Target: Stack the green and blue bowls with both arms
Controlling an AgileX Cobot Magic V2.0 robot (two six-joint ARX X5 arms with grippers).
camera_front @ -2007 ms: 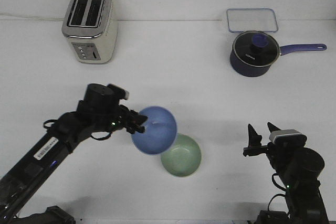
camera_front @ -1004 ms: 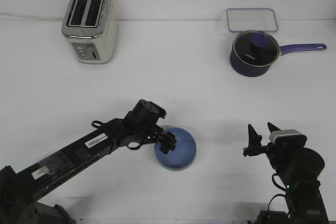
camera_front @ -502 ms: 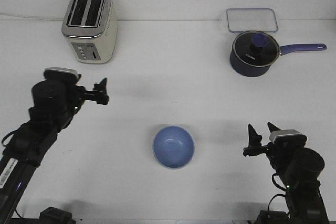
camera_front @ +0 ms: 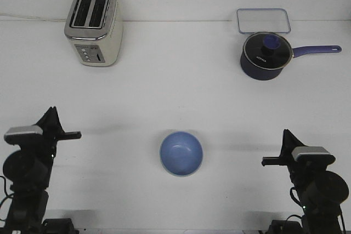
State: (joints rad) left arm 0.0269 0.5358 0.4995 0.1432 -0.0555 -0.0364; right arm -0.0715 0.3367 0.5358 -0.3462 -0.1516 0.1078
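The periwinkle blue bowl point(camera_front: 181, 153) sits upright on the white table point(camera_front: 181, 86), front centre. The green bowl does not show; two seconds ago it stood at that spot, and the blue bowl covers it now. My left gripper point(camera_front: 66, 122) is nearly closed and empty at the front left, well clear of the bowl. My right gripper point(camera_front: 274, 147) is nearly closed and empty at the front right, also clear of the bowl. Neither gripper touches anything.
A silver two-slot toaster point(camera_front: 93, 26) stands at the back left. A dark navy lidded saucepan point(camera_front: 265, 55) with a long handle stands at the back right. A clear rectangular container lid point(camera_front: 263, 20) lies behind it.
My left arm set the blue bowl down over the green one, let go and pulled back to the front left. My right gripper shifted slightly right and turned. The blue bowl stays put.
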